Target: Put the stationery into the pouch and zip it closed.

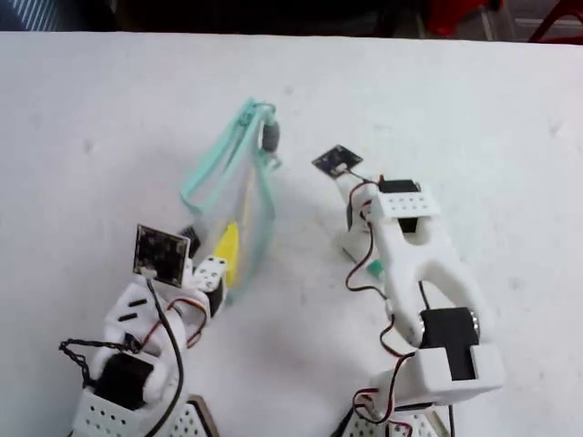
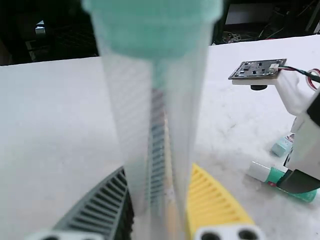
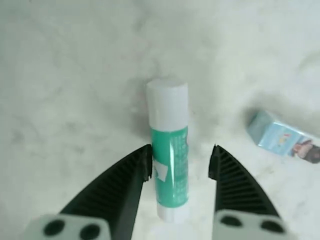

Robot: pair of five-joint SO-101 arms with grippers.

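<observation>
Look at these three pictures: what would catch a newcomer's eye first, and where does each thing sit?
The clear plastic pouch with mint-green zip trim stands out most, pinched on edge in the left pincer over the white table. To its right, a green-and-white glue stick lies flat between the fingers of the open right pincer, with a small pale blue eraser on the table beside it.
</observation>
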